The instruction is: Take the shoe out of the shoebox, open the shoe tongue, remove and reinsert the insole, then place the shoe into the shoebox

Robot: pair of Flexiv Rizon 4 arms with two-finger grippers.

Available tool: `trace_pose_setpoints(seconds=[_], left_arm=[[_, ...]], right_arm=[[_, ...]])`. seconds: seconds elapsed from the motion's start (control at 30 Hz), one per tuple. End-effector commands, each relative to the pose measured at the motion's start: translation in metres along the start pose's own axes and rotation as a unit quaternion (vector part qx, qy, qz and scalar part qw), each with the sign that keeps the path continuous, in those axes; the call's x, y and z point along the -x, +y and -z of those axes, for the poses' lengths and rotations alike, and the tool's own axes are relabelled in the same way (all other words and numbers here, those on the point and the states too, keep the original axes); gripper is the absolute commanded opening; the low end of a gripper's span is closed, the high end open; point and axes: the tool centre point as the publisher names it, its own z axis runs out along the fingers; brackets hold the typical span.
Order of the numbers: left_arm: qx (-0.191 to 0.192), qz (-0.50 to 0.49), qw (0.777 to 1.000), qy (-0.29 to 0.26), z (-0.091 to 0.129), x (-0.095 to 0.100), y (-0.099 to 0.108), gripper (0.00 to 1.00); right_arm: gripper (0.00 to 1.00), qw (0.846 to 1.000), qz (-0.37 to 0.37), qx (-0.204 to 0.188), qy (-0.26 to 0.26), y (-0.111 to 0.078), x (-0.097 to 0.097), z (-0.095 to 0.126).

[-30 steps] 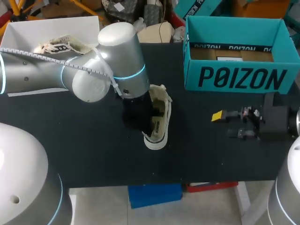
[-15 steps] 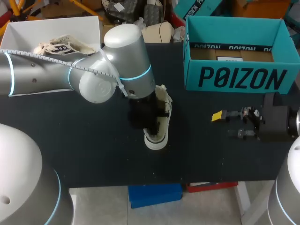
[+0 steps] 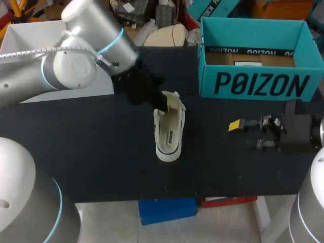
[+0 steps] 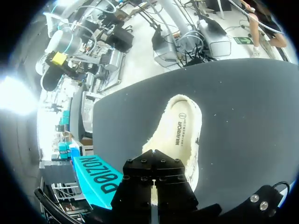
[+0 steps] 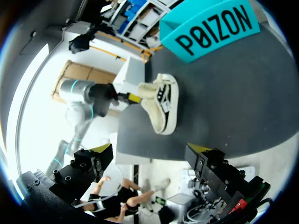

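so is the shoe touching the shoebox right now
Apart. The head view shows a wide strip of bare table between the shoe and the teal shoebox.

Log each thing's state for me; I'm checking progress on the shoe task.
Cream canvas shoe: standing on its sole, insole inside.
Teal cardboard shoebox: open, lidless, shoe not inside.
Left gripper: at the shoe's far end; grip unclear.
Right gripper: open, empty.

Overhead light is falling evenly. Left arm (image 3: 71, 66) shell is showing soft highlights, black table (image 3: 91, 167) is swallowing shadows, white shoe (image 3: 168, 132) is reading bright. Glare is washing out one side of both wrist views.
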Motion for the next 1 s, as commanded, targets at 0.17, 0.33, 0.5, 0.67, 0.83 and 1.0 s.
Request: trace_pose_setpoints(seconds=[0.17,0.33,0.5,0.67,0.83,1.0], left_arm=[[-0.040,0.366,0.878,-0.305,0.034,-0.001,0.025,0.00],[0.004,0.417,0.859,-0.297,0.038,-0.003,0.053,0.00],[0.048,0.444,0.853,-0.269,0.036,-0.005,0.074,0.00],[0.072,0.444,0.858,-0.248,0.030,0.000,0.091,0.00],[0.072,0.435,0.870,-0.221,0.020,0.003,0.101,0.00],[0.061,0.426,0.880,-0.198,0.011,0.010,0.109,0.00]], right_arm=[[1.00,1.000,0.000,-0.001,-0.001,0.000,-0.001,0.001],[1.00,1.000,0.000,-0.001,-0.001,0.000,-0.001,0.001],[1.00,1.000,0.000,-0.001,-0.001,0.000,-0.001,0.001],[1.00,1.000,0.000,-0.001,-0.001,0.000,-0.001,0.001],[1.00,1.000,0.000,-0.001,-0.001,0.000,-0.001,0.001],[1.00,1.000,0.000,-0.001,-0.001,0.000,-0.001,0.001]])
